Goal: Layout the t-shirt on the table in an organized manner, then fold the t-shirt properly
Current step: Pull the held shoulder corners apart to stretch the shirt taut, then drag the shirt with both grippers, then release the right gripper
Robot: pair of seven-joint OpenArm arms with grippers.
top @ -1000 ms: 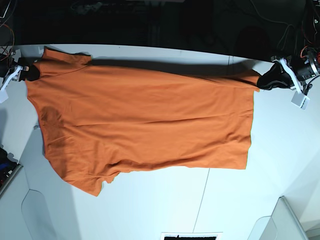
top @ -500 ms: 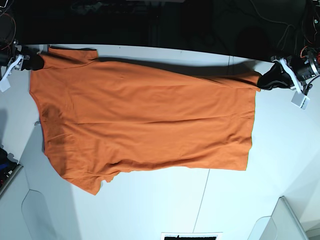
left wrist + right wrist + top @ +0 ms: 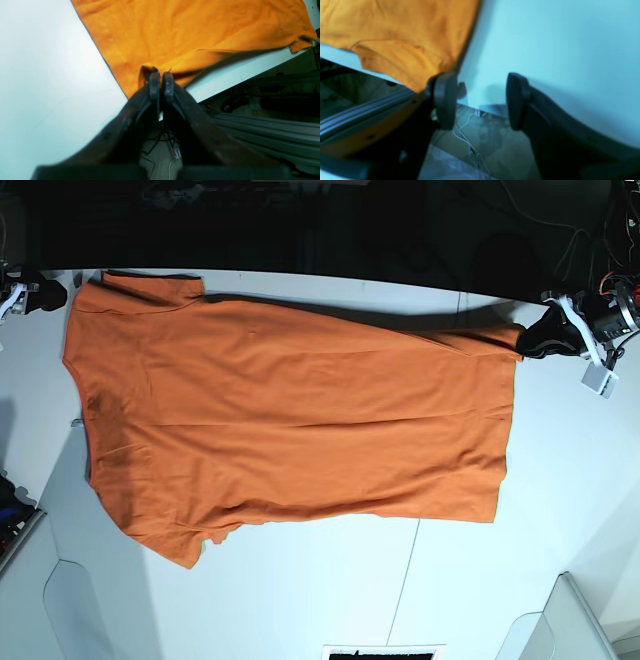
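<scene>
The orange t-shirt (image 3: pixel 290 410) lies spread flat and sideways on the white table (image 3: pixel 300 590), collar end at the left, hem at the right. My left gripper (image 3: pixel 525 340) is shut on the shirt's far hem corner, seen close in the left wrist view (image 3: pixel 161 75) with cloth (image 3: pixel 187 32) pinched between the fingers. My right gripper (image 3: pixel 50 295) is at the table's far left corner, just beside the shirt's shoulder. In the right wrist view it (image 3: pixel 481 100) is open and empty, with the shirt's edge (image 3: pixel 402 32) next to one finger (image 3: pixel 445 100).
The far table edge runs just behind both grippers, with dark floor and rails beyond. Grey bins stand at the front right (image 3: pixel 560 620) and front left (image 3: pixel 60 600) corners. A thin seam (image 3: pixel 405 580) crosses the tabletop. A black-and-white marker (image 3: pixel 383 652) sits at the front edge.
My right gripper moved toward the far left corner, leaving the shoulder end of the shirt behind, and now stands open off the cloth. The left arm has not moved.
</scene>
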